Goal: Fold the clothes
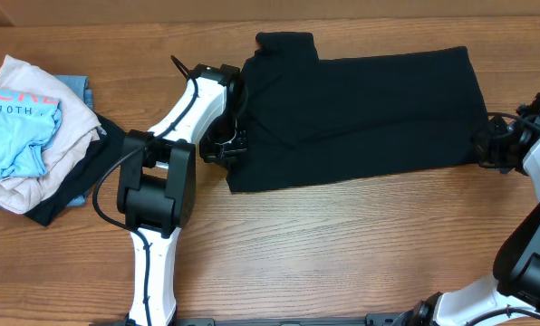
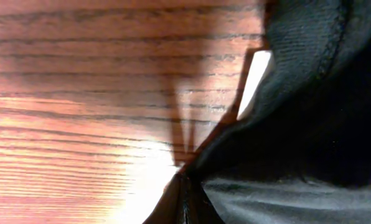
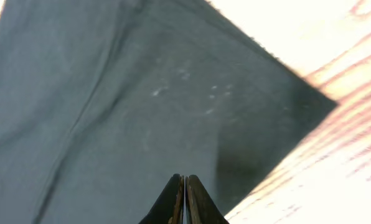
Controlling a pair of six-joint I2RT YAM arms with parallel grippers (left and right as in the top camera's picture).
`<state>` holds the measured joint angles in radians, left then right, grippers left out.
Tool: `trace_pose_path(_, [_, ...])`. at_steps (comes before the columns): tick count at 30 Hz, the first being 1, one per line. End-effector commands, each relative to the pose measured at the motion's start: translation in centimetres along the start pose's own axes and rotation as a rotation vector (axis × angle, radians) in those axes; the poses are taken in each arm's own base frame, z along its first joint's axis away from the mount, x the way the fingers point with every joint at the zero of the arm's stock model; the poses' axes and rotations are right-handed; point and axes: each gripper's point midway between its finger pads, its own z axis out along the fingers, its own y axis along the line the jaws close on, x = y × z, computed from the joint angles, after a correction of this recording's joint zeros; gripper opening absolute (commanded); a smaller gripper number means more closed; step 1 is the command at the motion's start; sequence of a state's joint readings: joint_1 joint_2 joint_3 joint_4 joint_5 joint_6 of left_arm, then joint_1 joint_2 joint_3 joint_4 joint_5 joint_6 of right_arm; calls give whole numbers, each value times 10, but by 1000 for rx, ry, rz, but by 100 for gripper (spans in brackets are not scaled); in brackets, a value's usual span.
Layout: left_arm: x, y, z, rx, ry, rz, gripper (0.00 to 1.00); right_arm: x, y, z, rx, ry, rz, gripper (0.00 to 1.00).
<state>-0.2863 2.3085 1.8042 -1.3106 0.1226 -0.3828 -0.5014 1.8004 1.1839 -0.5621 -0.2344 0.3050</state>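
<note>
A black garment (image 1: 361, 113) lies spread across the back middle of the table, with a sleeve or collar part sticking out at the top left. My left gripper (image 1: 223, 145) is at its left edge. In the left wrist view the fingers (image 2: 185, 199) are shut, and the black cloth (image 2: 310, 124) rises from their tips, lifted off the wood. My right gripper (image 1: 484, 145) is at the garment's right edge. Its fingers (image 3: 184, 180) are shut and lie over the flat cloth (image 3: 123, 93) near a corner. No fabric shows between their tips.
A pile of clothes (image 1: 30, 127) in light blue, beige and black lies at the table's left edge. The left arm's base (image 1: 157, 195) stands in front of the garment's left end. Bare wood (image 1: 342, 244) fills the front.
</note>
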Motion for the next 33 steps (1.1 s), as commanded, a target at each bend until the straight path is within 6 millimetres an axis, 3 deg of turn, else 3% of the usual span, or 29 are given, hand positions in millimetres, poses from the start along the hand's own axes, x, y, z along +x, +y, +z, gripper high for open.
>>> trace_pose_path(1, [-14, 0, -33, 30, -79, 21, 4, 4, 15, -4, -77, 28, -55, 5])
trace_pose_path(2, [-19, -10, -61, 93, -145, 29, 4, 8, 13, -3, -68, 41, -53, 4])
trace_pose_path(3, [-20, -13, -73, 115, -178, 35, 4, 10, 9, -3, -49, 48, -60, 4])
trace_pose_path(5, [-21, -17, -85, 133, -219, 45, 4, 10, -2, -3, 13, 45, -57, 4])
trace_pose_path(7, [-20, -25, -84, 158, -218, 57, 4, 8, -14, -2, 82, 23, -59, 4])
trace_pose_path(11, [-19, -53, -61, 251, -191, 101, 4, 5, -19, 8, 82, -17, -84, 4])
trace_pose_path(21, [-16, -66, -33, 255, -191, 138, 5, 4, -21, 39, 45, -38, -120, 4])
trace_pose_path(28, [-4, -57, 12, 243, -138, 121, 4, 15, -32, 61, 58, 9, -119, 4])
trace_pose_path(33, [5, -42, 20, 176, -103, 102, 5, 27, -40, 62, 93, 57, -70, 4])
